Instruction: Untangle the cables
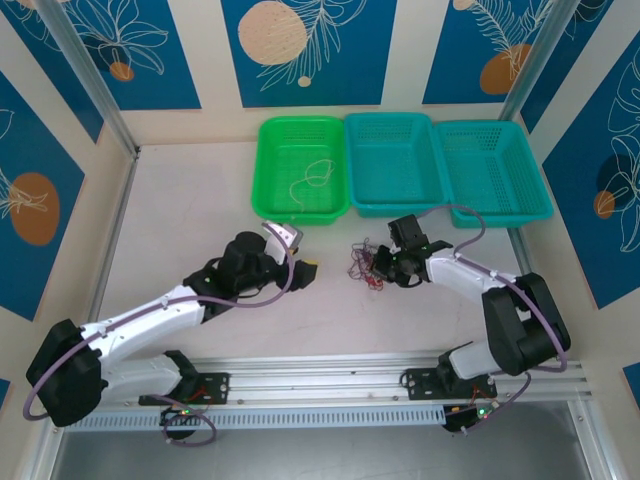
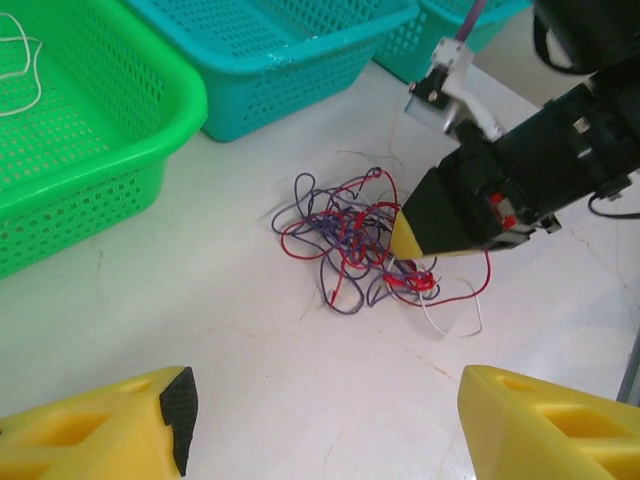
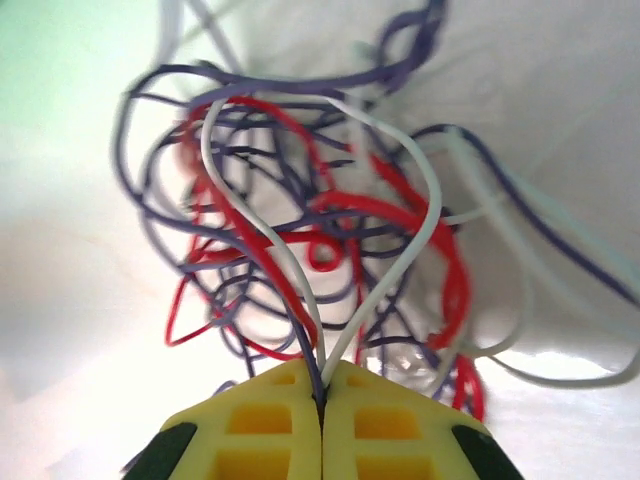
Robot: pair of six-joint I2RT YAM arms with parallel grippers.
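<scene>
The cables (image 2: 345,232), a tangle of red, purple and white wires, lie on the bench (image 1: 200,220) near the green basket (image 1: 300,217) and the middle teal basket (image 1: 395,209). The right tool (image 3: 322,378) is pressed together at the tangle's edge, clamped on a white loop (image 3: 420,190) and a purple strand. The left tool (image 2: 325,425) stands with its fingers apart, holding nothing, near the tangle without touching it. One loose white wire (image 1: 312,178) lies in the green basket.

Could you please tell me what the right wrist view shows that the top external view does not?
Right wrist: the right hand, shut, pinching a white strand and a dark purple one. Top external: the green basket holding a loose pale wire, and the left hand standing apart from the cables. Both: that red, purple and white tangle, with the right hand on it.
</scene>
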